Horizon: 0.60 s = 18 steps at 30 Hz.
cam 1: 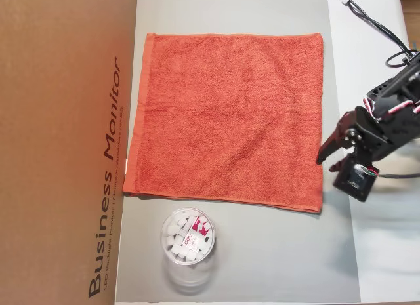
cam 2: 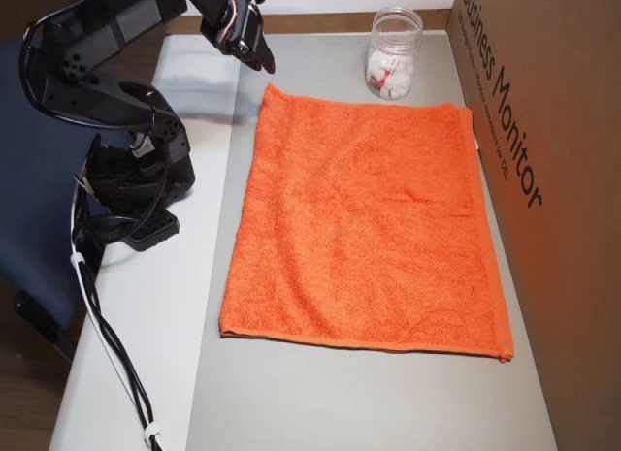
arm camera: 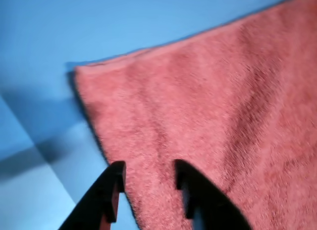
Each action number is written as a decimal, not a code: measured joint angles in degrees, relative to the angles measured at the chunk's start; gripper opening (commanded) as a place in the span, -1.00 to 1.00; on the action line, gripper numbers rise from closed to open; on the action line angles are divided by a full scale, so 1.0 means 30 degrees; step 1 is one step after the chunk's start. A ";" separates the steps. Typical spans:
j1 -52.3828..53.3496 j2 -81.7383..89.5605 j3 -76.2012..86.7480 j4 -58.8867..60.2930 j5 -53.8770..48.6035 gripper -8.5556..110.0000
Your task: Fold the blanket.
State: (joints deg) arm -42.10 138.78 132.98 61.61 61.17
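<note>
In an overhead view, a brown cardboard box (cam 1: pixel 65 147) printed "Business Monitor" fills the left side, its edge touching or just overlapping the left hem of the blanket (cam 1: pixel 226 118). The blanket lies spread flat and unfolded on a grey mat (cam 1: pixel 262 252), roughly square, with flat hem bands along its left and lower edges. Just below its lower edge stands a small clear round tub (cam 1: pixel 188 238) holding white pieces and a red-and-white label, close to the hem but apart from it. Further right, past the blanket's right edge, the black gripper (cam 1: pixel 330 159) hangs near the lower right corner of the cloth, with the arm and its cables behind it on the white table (cam 1: pixel 387 252). In the wrist view, the two dark fingers (arm camera: pixel 111 188) stand parted with a clear gap, one on either side of the blanket's edge (arm camera: pixel 198 106) near a corner, and nothing is clamped between them.
</note>
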 measured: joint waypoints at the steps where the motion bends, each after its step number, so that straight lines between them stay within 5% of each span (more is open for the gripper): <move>1: -0.0322 -0.0176 0.0000 0.0000 0.0000 -0.58; 18: -0.2871 -0.5273 -0.0117 -0.4102 0.0000 -0.58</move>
State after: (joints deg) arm -50.71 122.96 132.63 49.31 61.17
